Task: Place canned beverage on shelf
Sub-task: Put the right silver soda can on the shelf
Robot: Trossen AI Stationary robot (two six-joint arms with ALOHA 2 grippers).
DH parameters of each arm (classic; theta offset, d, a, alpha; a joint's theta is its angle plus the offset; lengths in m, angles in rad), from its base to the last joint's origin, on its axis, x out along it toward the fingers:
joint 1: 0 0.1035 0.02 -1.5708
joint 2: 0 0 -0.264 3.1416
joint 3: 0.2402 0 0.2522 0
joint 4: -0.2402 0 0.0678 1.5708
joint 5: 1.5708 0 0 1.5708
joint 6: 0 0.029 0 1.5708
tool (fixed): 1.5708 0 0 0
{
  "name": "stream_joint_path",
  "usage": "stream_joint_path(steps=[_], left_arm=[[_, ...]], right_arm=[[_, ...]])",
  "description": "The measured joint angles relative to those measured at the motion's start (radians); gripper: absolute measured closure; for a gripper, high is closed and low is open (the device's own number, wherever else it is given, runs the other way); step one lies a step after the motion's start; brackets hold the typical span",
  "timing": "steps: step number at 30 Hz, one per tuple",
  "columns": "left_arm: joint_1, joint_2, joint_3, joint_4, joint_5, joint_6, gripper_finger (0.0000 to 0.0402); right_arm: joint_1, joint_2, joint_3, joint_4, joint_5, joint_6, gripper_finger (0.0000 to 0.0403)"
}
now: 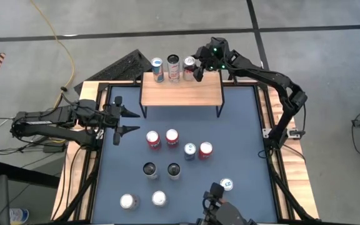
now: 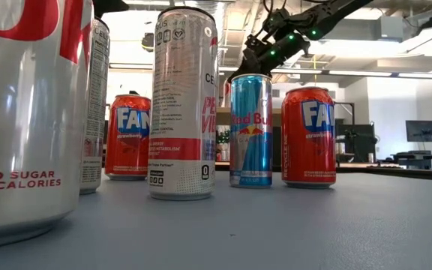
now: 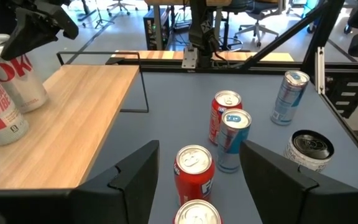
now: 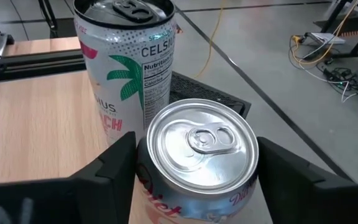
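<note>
The shelf (image 1: 180, 92) is a low wooden-topped rack on black legs at the table's far side. Three cans stand upright on their bases along its far edge: a blue-and-silver can (image 1: 157, 69), a tall white Celsius can (image 1: 173, 67) and a silver Diet Coke can (image 4: 197, 155), also seen from above as the can (image 1: 189, 65) at the right. My right gripper (image 1: 196, 70) reaches the Diet Coke can from the far right and is shut on it. My left gripper (image 1: 121, 122) waits open over the table's left side, with nothing between its fingers. My right gripper pinches the Diet Coke can between its two fingers, one on each side of the upper wall (image 4: 143, 163) just under the rim. The fingers come from the table's far right, slanting a little downward. The can stands upright on the shelf top beside the Celsius can (image 4: 129, 68).
Several loose cans stand on the blue table surface (image 1: 242, 125) in front of the shelf: red Fanta cans (image 1: 153, 139) (image 1: 205, 149), a Red Bull can (image 1: 190, 150), dark-topped cans (image 1: 150, 169) and silver ones (image 1: 128, 200). A camera mount (image 1: 216, 199) sits at the near edge.
</note>
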Motion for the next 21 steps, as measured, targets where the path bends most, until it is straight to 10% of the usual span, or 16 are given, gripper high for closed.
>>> stream_joint_path(steps=[21], left_arm=[[0.0, 0.0, 0.0, -0.028, 0.0, -0.005, 0.0189]], right_arm=[[-0.041, -0.009, 0.0, -0.109, -0.232, -0.173, 0.0147]])
